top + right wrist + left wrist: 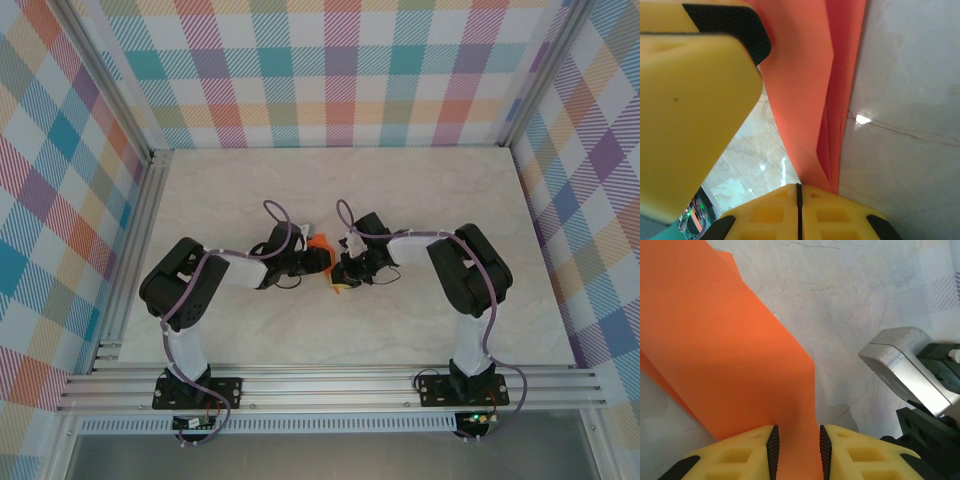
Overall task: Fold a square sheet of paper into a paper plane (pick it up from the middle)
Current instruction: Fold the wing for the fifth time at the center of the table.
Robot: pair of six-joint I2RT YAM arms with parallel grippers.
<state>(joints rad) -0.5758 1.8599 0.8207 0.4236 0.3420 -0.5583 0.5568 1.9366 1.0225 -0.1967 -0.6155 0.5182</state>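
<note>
Straddling orange paper (730, 350) (folded layers), left gripper (797, 445); right gripper (799, 189) closed.

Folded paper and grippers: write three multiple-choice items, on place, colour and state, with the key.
1. The folded paper sits: A) between the left gripper and right gripper; B) at the table's far corner; C) by the arm bases.
2. Its colour: A) blue; B) orange; C) white.
3. The right gripper's jaws are: A) wide apart; B) shut; C) gripping a cup.
Key: 1 A, the top view shows it between both grippers; 2 B, it is bright orange in both wrist views; 3 B, the jaws meet with no gap.
</note>
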